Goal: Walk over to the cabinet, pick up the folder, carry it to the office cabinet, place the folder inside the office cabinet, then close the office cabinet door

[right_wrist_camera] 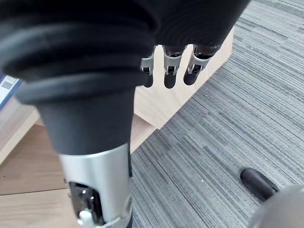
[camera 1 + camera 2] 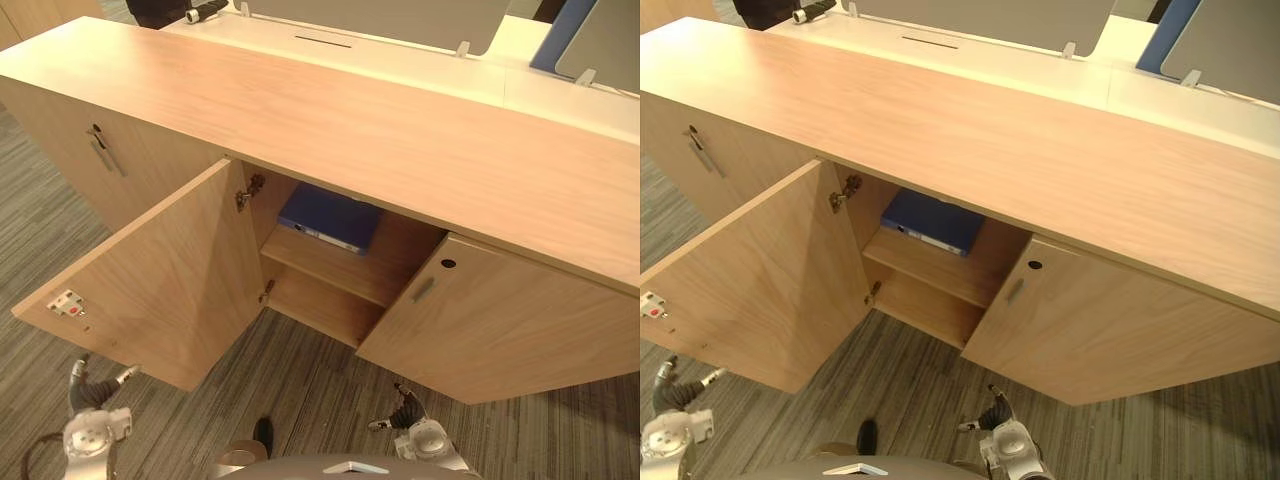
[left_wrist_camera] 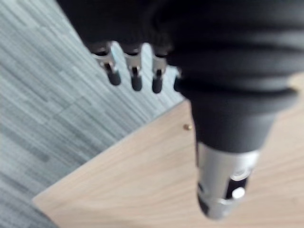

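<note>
**Left hand (image 2: 92,430) and right hand (image 2: 424,436) loose and empty, folder (image 2: 330,218) on the shelf inside the office cabinet (image 2: 330,120)**

Nearest to us, both hands hang low at the near edge of the head views, over the grey striped carpet (image 2: 300,395) and apart from the cabinet front. In each wrist view we see the fingers (image 3: 135,78) hanging straight and relaxed, with nothing held between them and the thumb. The left hand's fingers sit over the outer corner of the left door (image 2: 150,280). The right hand's fingers (image 1: 168,73) hang in front of a wooden door corner.

We find the blue folder lying flat on the upper shelf (image 2: 340,268) of the open middle compartment, its spine turned outward, well apart from both hands. The left door is swung wide open toward us. The right door (image 2: 500,320), with its small handle (image 2: 424,289), is closed. Further left we see a closed door (image 2: 60,130) with a metal handle on it.
</note>
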Robot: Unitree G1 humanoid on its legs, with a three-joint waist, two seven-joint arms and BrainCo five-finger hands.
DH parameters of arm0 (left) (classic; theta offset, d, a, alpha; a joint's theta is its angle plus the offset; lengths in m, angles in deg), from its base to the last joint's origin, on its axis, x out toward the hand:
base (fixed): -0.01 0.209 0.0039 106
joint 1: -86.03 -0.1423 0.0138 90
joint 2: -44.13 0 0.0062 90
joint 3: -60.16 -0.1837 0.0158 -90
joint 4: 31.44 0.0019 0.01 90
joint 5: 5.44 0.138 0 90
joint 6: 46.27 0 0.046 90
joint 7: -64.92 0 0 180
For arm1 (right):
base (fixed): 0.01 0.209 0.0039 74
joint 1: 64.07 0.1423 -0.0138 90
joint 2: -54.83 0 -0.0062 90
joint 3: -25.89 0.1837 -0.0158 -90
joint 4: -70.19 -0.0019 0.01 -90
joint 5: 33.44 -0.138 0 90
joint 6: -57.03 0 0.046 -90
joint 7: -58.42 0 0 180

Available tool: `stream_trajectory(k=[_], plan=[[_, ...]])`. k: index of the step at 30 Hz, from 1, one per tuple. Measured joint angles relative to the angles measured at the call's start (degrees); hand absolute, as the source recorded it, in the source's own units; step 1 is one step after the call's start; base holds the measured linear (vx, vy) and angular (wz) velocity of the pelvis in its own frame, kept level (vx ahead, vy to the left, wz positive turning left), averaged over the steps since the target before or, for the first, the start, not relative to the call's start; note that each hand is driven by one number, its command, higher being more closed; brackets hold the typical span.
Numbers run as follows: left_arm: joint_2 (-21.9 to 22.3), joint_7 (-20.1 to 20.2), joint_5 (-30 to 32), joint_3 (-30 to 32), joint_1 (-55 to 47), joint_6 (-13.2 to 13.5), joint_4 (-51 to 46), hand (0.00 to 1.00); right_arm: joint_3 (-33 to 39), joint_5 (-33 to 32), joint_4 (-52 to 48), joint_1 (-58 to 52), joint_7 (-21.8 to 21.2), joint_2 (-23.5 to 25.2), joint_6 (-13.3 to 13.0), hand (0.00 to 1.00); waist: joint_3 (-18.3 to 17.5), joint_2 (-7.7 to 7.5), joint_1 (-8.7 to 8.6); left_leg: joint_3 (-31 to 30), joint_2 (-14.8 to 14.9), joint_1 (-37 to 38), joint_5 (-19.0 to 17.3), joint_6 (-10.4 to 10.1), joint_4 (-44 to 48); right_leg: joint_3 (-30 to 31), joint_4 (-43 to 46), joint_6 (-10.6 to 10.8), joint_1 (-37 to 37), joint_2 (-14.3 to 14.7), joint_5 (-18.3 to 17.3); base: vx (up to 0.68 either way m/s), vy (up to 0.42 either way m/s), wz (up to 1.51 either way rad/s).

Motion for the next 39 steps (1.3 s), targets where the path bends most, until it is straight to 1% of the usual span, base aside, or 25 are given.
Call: stream_trajectory(k=[4, 6, 9, 12, 14, 16, 19, 22, 26, 29, 31, 34, 35, 36, 39], plan=[[0.1, 1.1, 0.0, -1.8, 0.5, 0.1, 0.0, 0.0, 0.0, 0.0, -1.2, 0.5, -0.1, 0.3, 0.0, 0.0, 0.0, 0.07, -0.46, 1.1, 0.3, 1.0, -0.2, -0.2, 0.0, 1.6, -0.1, 0.0, 0.3, 0.2, 0.0, -0.07, -0.021, -0.22], [0.5, 2.2, 0.1, -2.6, 1.5, 0.3, 0.0, 0.0, 0.1, 0.0, -1.5, 0.0, -0.1, 0.2, 0.4, 0.0, -0.1, 0.06, -1.29, 1.3, 0.5, 0.9, -0.4, -0.5, 0.0, 2.1, -0.1, 0.0, 0.0, 0.3, 0.0, -0.09, -0.02, -0.07], [2.0, 3.5, 0.1, -4.0, 2.0, 0.6, 0.0, 0.0, 1.0, 0.0, -1.5, -1.5, -0.3, 0.2, 1.0, 0.0, -0.1, 0.05, -1.94, 1.6, 0.5, 0.9, -0.3, -0.4, 0.0, 2.8, -0.2, -0.2, -0.6, 0.3, -0.3, -0.09, -0.009, -0.11], [2.2, 4.5, 0.2, -5.8, 2.3, 0.6, 0.0, 0.0, 1.9, 0.0, -1.5, -2.2, -1.2, 0.2, 1.1, 0.0, -0.3, -0.18, -2.15, 1.6, 0.4, 0.8, -0.3, -0.4, 0.0, 2.9, -0.5, 0.2, -0.6, 0.2, -0.5, -0.03, -0.004, -0.01], [2.2, 4.5, 0.2, -5.8, 2.4, 0.6, 0.0, 0.0, 2.2, 0.0, -1.5, -2.1, -1.2, 0.2, 1.1, 0.0, -0.4, -0.34, -2.15, 1.4, 0.4, 0.6, -0.3, -0.4, 0.0, 2.8, -0.6, 0.3, -0.8, 0.2, -0.5, 0.01, -0.007, 0.02], [2.2, 4.5, 0.8, -5.8, 2.4, 0.6, 0.0, 0.0, 2.2, 0.0, -1.5, -2.0, -1.2, 0.2, 1.1, 0.0, -0.6, -0.54, -2.09, 1.1, 0.2, 0.1, -0.1, 0.0, 0.0, 2.6, -0.8, 1.1, -0.8, 0.2, 0.1, 0.05, -0.018, 0.06], [2.2, 4.5, 1.6, -6.2, 2.1, 0.6, 0.0, 0.0, 2.2, 0.0, -1.5, -1.6, -1.2, 0.2, 1.1, 0.0, -0.8, -0.82, -2.06, 1.0, 0.0, 0.0, -0.1, 0.0, 0.0, 2.6, -0.8, 1.2, -0.5, 0.0, 0.1, 0.08, -0.018, 0.05], [2.3, 4.5, 2.4, -7.9, 1.9, 0.6, 1.0, 0.0, 2.2, 0.1, -1.5, -0.3, -1.2, 0.3, 1.1, 0.0, -0.8, -0.85, -2.09, 1.0, 0.0, 0.1, -0.1, 0.0, 0.0, 2.6, -0.7, 1.1, -0.4, 0.0, 0.2, 0.02, -0.014, 0.05], [3.6, 4.2, 2.9, -7.9, 1.8, 0.6, 3.8, 0.0, 2.2, 0.2, -1.4, 0.9, -1.2, 0.4, 1.1, 0.0, -0.7, -0.79, -2.18, 0.8, 0.2, 0.5, 0.0, 0.0, 0.0, 2.6, 0.2, 1.0, -0.5, 0.1, 0.2, -0.04, -0.017, 0.0], [4.3, 3.1, 3.6, -7.8, 1.6, 0.5, 5.6, 0.0, 2.2, 0.2, -1.3, 0.7, -1.1, 0.4, 1.1, 0.0, -0.7, -0.76, -2.3, 0.1, 0.3, 0.6, 0.0, 0.0, -0.1, 2.5, 0.9, 1.0, -0.5, 0.2, 0.2, -0.08, -0.012, 0.05], [4.3, 2.9, 3.6, -6.8, 1.4, 0.4, 7.0, 0.0, 2.2, 0.2, -0.9, 0.3, -1.1, 0.4, 1.1, 0.0, -0.7, -0.74, -2.74, -0.5, 0.3, 0.5, -0.2, -0.2, -0.1, 1.9, 0.9, 0.9, -0.4, 0.2, 0.2, -0.09, -0.007, 0.14], [4.3, 2.1, 3.6, -2.8, 0.9, 0.2, 7.5, 0.0, 2.4, 0.1, -0.2, 0.0, -1.1, 0.4, 1.1, 0.0, -0.7, -0.73, -3.11, -1.0, 0.2, 0.1, -0.2, -0.2, -0.1, 1.3, 0.8, 0.4, -0.6, 0.2, -0.3, -0.1, -0.014, 0.1], [4.3, 1.6, 3.6, -1.2, 0.7, 0.1, 7.5, 0.0, 2.8, 0.1, -0.1, -0.2, -1.1, 0.4, 1.1, 0.0, -0.5, -0.45, -3.08, -1.1, 0.2, 0.1, 0.0, -0.2, -0.1, 1.2, 0.5, 0.3, -0.5, 0.1, -0.9, -0.11, -0.01, 0.09], [4.3, 1.2, 3.6, 0.3, 0.6, 0.0, 7.5, 0.0, 2.9, 0.1, -0.1, -0.5, -1.1, 0.4, 1.1, 0.0, -0.6, -0.57, -3.06, -1.1, 0.2, 0.1, 0.2, -0.1, -0.1, 1.2, 0.4, 0.9, -0.4, -0.1, -1.4, -0.09, -0.009, 0.08], [4.2, 0.4, 3.5, 3.6, 0.2, -0.1, 7.5, 0.0, 3.2, 0.0, -0.1, -0.5, -1.1, 0.4, 1.1, 0.0, -0.5, -0.53, -2.97, -1.3, 0.0, -0.1, 0.2, -0.1, -0.1, 1.2, 0.3, 1.4, -0.4, -0.2, -1.7, 0.0, -0.009, 0.06]])
